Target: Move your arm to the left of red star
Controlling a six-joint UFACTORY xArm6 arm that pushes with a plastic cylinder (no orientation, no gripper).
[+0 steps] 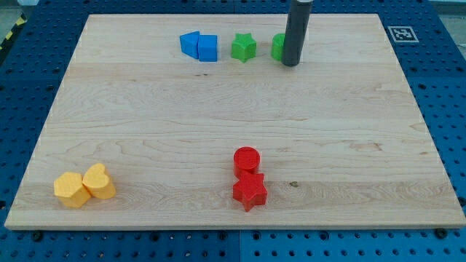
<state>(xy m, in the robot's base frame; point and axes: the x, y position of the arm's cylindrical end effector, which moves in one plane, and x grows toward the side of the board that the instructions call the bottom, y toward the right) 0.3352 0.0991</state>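
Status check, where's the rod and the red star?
My tip at view's top, beside green block. Red star near bottom, touching red cylinder. Nothing between.

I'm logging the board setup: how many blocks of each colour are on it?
Blue: 2, blue block and blue cube
Green: 2, green star and green block, partly behind my tip
Red: 2, red cylinder and red star
Yellow: 2, yellow block and second yellow block
Total: 8

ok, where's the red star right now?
The red star sits near the view's bottom, just right of centre, touching the red cylinder directly above it. My tip is far off at the view's top, beside a green block.
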